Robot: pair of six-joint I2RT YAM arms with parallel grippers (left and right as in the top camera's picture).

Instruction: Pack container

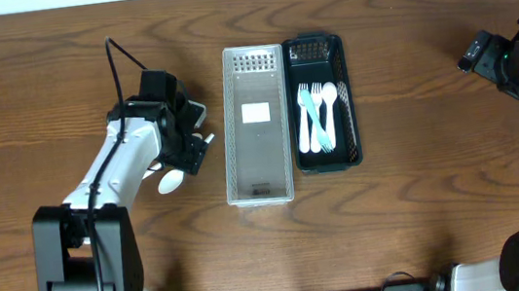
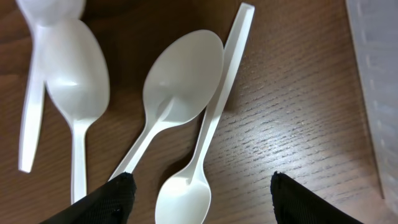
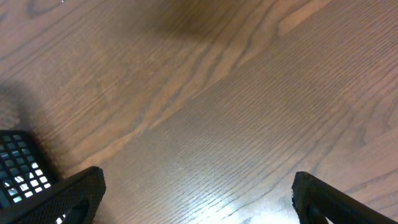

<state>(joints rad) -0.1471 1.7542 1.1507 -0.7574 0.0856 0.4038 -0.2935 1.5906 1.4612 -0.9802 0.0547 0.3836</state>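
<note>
Looking at white plastic spoons [image 2: 183, 78] lying loose on the wooden surface [image 1: 425, 224], just left of the clear mesh tray [image 1: 259, 155] and directly under the left jaws. Judging them featherweight, thin and a little springy, slick on the bowl, likely to skate or flip if pinched off-centre, though hardly fragile. Favouring a hold across a flat handle near its middle rather than on a bowl, and picking a stretch of handle sitting clear of any neighbour. Noting the middle pair seeming to touch, handle against bowl edge, so expecting a grab there to be dragging both. Counting four spoons in the left wrist view, two by the left edge and two in the middle. Seeing parts of several spoons peeking out from overhead. Counting two trays side by side. Finding the clear one holding nothing but a pale label-like patch, and the black tray [image 1: 313, 53] already carrying white and pale-blue cutlery [image 1: 317, 119], too small for counting exactly. Finding the left jaws spread wide, gripping nothing, hovering over the lowest spoon's bowl. Finding the right jaws likewise parted and empty, hanging over bare wood well to the right of the trays.
</note>
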